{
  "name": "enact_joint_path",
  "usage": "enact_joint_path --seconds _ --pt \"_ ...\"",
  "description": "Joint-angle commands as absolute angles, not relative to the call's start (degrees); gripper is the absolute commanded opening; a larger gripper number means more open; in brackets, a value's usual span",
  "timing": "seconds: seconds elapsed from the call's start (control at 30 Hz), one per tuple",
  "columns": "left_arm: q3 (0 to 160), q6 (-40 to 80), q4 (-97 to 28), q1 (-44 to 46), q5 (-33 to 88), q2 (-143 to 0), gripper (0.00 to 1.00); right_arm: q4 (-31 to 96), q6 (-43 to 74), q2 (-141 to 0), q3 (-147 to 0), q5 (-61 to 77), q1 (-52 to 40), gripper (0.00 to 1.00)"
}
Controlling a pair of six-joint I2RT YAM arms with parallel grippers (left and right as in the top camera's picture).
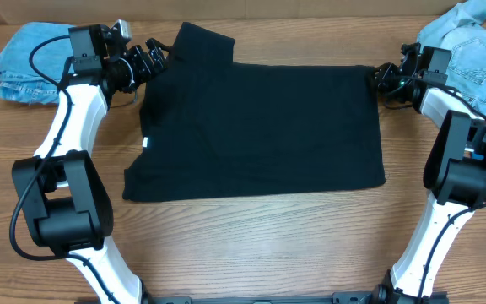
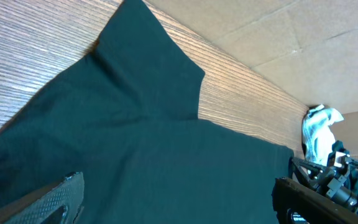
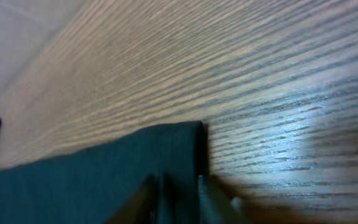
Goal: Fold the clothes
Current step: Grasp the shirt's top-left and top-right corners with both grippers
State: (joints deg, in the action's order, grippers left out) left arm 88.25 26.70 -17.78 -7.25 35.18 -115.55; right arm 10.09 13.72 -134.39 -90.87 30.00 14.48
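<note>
Right jaws seem clenched on the shirt [image 1: 260, 127] corner between them; left jaws gape over fabric. We should pinch just beneath them, then lift evenly.

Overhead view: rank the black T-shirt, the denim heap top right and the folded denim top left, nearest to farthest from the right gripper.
1. black T-shirt: centre of the table; its top-right corner is between the fingers of the right gripper.
2. crumpled denim heap: top right, just beyond that gripper.
3. folded denim: top left, across the whole shirt.
</note>
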Motion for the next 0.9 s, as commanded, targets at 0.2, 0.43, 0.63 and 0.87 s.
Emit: enact_joint_path --seconds 0.2,0.43,0.63,0.87 --pt "89.97 27.07 -17.74 -7.44 35.81 -116.38 1.00 11.42 13.47 -137.05 -90.83 31.09 13.63 0.04" --pt "89.97 27.94 -16.32 -7.53 35.44 -116.38 1.00 16.21 13.39 -136.16 -95.42 33.30 13.63 0.04" --pt "89.97 30.15 -12.67 -7.05 30.68 -116.79 1.00 18.37 13.37 -131.94 -96.90 37.34 13.61 0.04" --pt "91.53 32.12 -6.76 -7.88 39.27 -123.85 1.00 22.52 10.37 -127.52 -96.90 37.41 13.61 0.04"
